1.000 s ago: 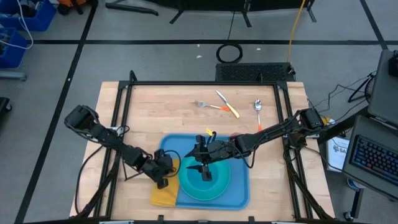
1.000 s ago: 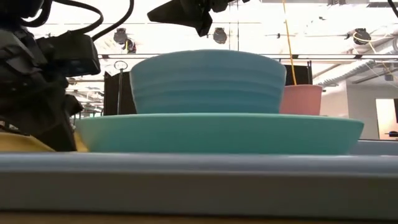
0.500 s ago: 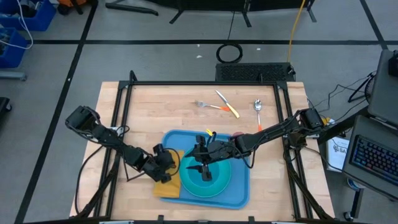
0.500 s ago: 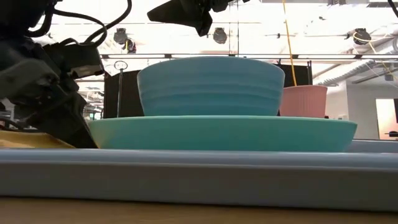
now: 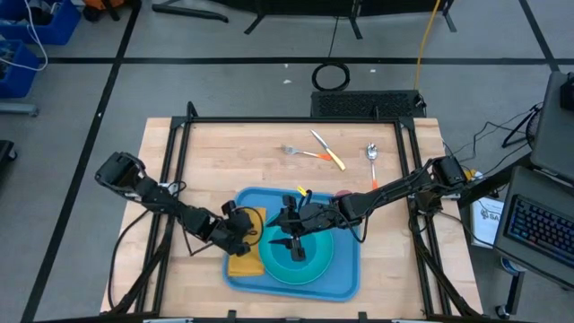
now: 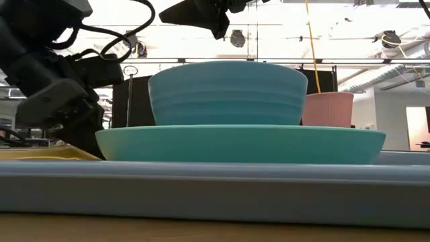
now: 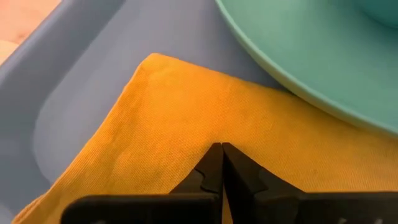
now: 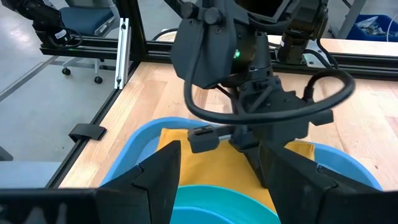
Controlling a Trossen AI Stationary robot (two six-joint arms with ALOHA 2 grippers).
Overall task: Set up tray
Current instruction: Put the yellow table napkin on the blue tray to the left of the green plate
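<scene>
The light-blue tray (image 5: pixel 345 278) lies on the table's near middle. A turquoise plate (image 6: pixel 242 144) rests in it, and on the plate stands a blue bowl (image 6: pixel 228 91). A yellow-orange napkin (image 5: pixel 242 260) lies flat in the tray's left part, its edge under the plate's rim (image 7: pixel 280 74). My left gripper (image 5: pixel 244 235) is shut, its tips down on the napkin (image 7: pixel 161 124). My right gripper (image 5: pixel 289 231) hangs open above the bowl and touches nothing; its fingers (image 8: pixel 158 171) stand about half apart. My left gripper rests its shut fingertips (image 7: pixel 214 165) on the napkin's top face (image 7: pixel 186 146), near the middle of its width. It comes slanting down from the table's left. The cloth around the tips lies smooth on the tray's floor; no fold shows between the fingers.
A fork (image 5: pixel 296 152), a knife with a yellow handle (image 5: pixel 328 150) and a spoon (image 5: pixel 372 154) lie on the far part of the table. A pink cup (image 6: pixel 329 107) stands behind the bowl. Bare wood lies left of the tray.
My left gripper has gone toward the table's far edge and a little right, turning as it went, still shut. The napkin has slid with it, from hanging over the tray's near left corner to lying flat inside the tray beside the plate.
</scene>
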